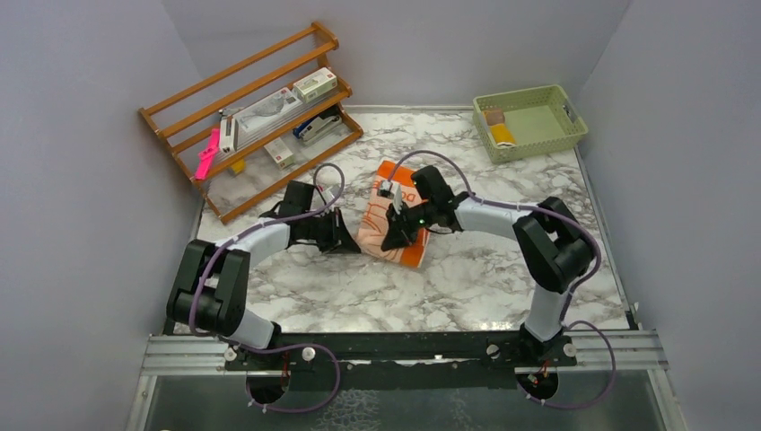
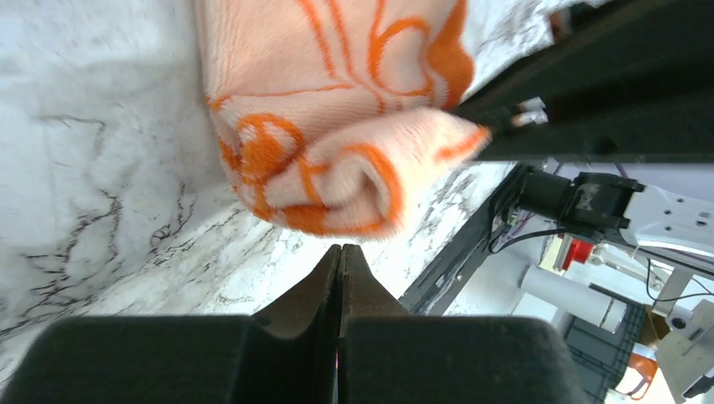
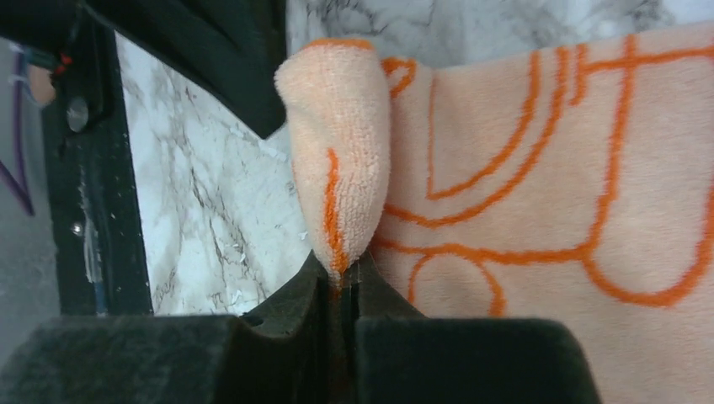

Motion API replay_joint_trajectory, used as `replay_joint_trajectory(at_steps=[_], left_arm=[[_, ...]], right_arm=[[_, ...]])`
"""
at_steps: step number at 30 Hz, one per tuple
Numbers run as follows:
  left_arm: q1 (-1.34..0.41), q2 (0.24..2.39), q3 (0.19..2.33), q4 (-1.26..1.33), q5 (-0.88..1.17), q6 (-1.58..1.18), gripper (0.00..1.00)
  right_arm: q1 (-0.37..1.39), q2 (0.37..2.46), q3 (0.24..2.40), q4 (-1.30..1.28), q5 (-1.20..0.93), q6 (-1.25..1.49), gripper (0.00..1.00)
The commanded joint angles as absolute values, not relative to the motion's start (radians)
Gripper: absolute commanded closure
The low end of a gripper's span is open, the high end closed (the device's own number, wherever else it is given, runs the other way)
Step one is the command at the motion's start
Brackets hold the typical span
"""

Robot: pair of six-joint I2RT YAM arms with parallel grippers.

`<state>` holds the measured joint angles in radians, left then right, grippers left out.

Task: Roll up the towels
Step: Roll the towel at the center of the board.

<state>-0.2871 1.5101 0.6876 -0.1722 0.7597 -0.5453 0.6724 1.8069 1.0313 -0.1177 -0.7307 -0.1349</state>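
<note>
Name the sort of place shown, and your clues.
Probably a robot test cell: two arms bolted to a rail, plain grey walls boxing in a marble-look table, with staged props like the orange towel and green basket.

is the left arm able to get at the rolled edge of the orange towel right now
Probably yes. The left gripper, fingers shut, sits just short of the rolled edge of the orange towel, with only bare marble table between. It must open first, and the right gripper pinches the towel close by.

robot lab cell: grey walls [image 1: 90, 135], rail-mounted arms [image 1: 260, 241]
</note>
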Motion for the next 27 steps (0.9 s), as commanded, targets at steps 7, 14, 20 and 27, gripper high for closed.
replay_joint_trajectory(at_steps=[7,14,20,27], left_arm=[[-0.251,1.477,0.775,-0.162,0.877,-0.522,1.00],[-0.313,1.586,0.709,0.003,0.855,-0.616,1.00],[-0.322,1.691,0.647,0.113,0.771,-0.666,1.00],[-0.322,1.775,0.652,0.098,0.738,-0.637,1.00]], right_arm=[[0.581,2.119,1.287,-0.418,-1.119,-0.116,0.99],[0.581,2.204,1.300,-0.437,-1.138,-0.111,0.99],[0.581,2.160,1.302,-0.463,-1.077,-0.150,0.94],[0.672,1.723,1.018,-0.145,-0.601,-0.178,0.00]])
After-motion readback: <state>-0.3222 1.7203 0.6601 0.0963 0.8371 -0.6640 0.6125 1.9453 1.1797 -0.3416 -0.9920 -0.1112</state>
